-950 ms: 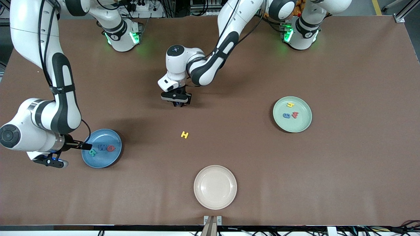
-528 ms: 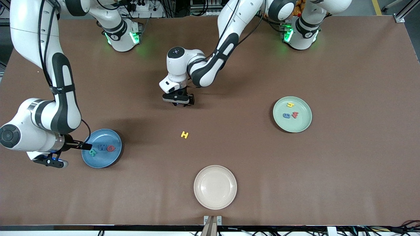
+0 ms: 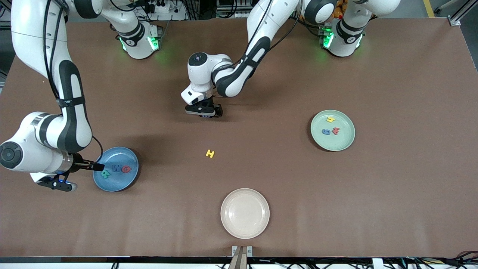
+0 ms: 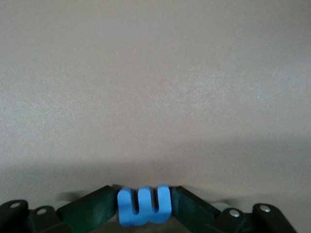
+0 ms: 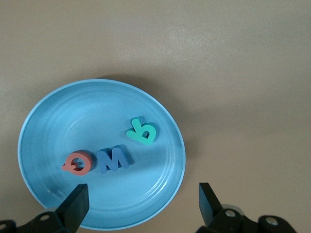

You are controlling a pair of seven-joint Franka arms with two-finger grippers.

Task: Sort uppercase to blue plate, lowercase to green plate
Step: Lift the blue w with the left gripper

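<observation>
My left gripper (image 3: pixel 204 113) is over bare table near the middle, part open around a blue lowercase m (image 4: pixel 144 206) that sits between its fingers. A yellow uppercase H (image 3: pixel 210 153) lies loose on the table. The blue plate (image 3: pixel 120 184) holds a teal R (image 3: pixel 105 173), a blue W (image 3: pixel 117 168) and a red Q (image 3: pixel 126 169). My right gripper (image 3: pixel 83 175) hangs open over that plate's rim (image 5: pixel 177 165), with nothing between its fingers. The green plate (image 3: pixel 336 144), toward the left arm's end, carries a yellow h (image 3: pixel 330 119), a blue g (image 3: pixel 326 131) and a red m (image 3: pixel 336 130).
A cream plate (image 3: pixel 245 213) with nothing on it stands near the table's front edge, nearer to the front camera than the yellow H. Brown table stretches between the three plates.
My left gripper has shifted slightly toward the left arm's end with the blue m in it. The right arm and the letters on the table and plates have not moved.
</observation>
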